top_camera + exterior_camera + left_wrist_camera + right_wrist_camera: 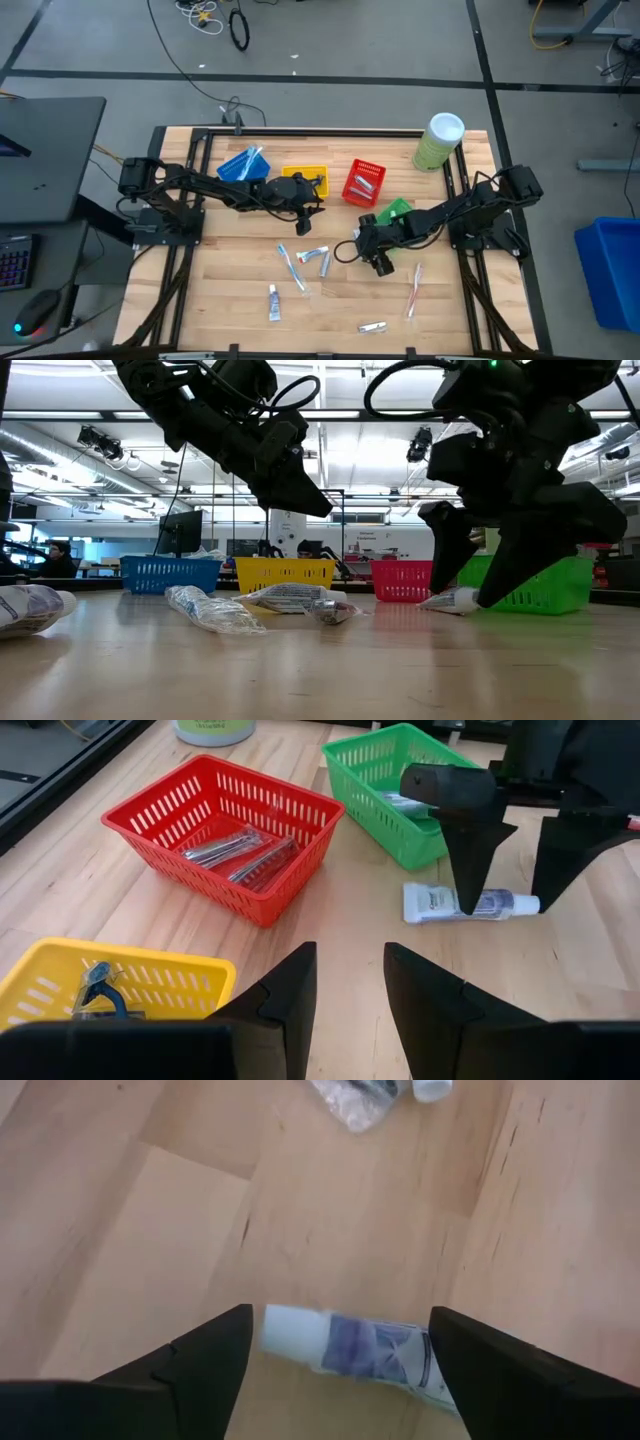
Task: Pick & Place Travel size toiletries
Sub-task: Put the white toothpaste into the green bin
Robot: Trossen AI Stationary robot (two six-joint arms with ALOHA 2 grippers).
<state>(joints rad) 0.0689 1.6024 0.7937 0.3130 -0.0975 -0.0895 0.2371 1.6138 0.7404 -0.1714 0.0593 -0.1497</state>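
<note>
Toothpaste tube on table, btwn right hand fingers (spread wide).

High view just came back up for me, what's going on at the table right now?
The right tool is open and straddling a small white toothpaste tube lying on the table beside the green basket, not yet gripping it. The left tool hangs empty between the yellow basket and the red basket. More toiletries lie loose on the table.
</note>
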